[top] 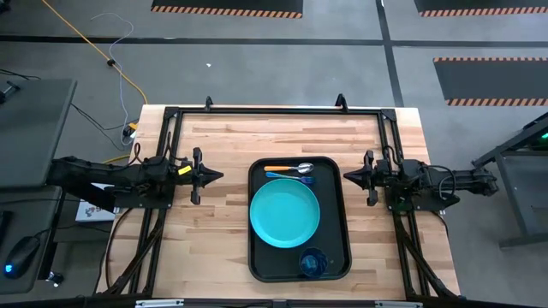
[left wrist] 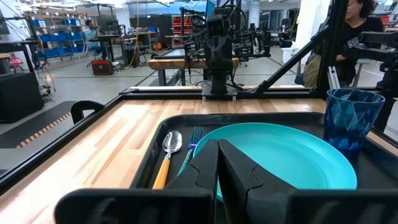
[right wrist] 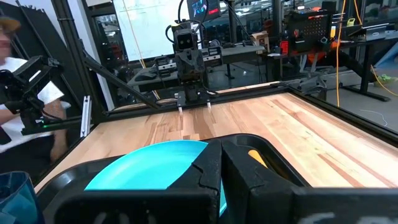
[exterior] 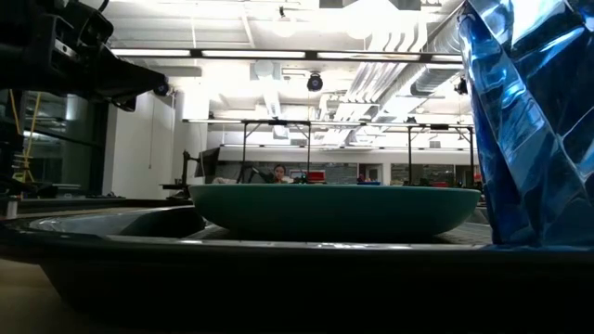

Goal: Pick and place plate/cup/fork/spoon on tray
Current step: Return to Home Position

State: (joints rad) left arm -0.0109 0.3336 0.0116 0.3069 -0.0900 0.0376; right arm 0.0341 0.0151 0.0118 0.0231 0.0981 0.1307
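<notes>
The black tray (top: 254, 257) lies at the table's middle. The teal plate (top: 284, 214) rests flat in its middle. The dark blue cup (top: 313, 263) stands upright in the tray's near part. The orange-handled spoon (top: 287, 168) and the blue fork (top: 289, 176) lie side by side along the tray's far end. My left gripper (top: 217, 176) hovers left of the tray, shut and empty, pointing at it. My right gripper (top: 349, 177) hovers right of the tray, shut and empty, pointing at it.
A black frame (top: 274, 112) runs along the table's far edge and down both sides. Bare wood lies between each gripper and the tray. People and workbenches show in the room beyond the table.
</notes>
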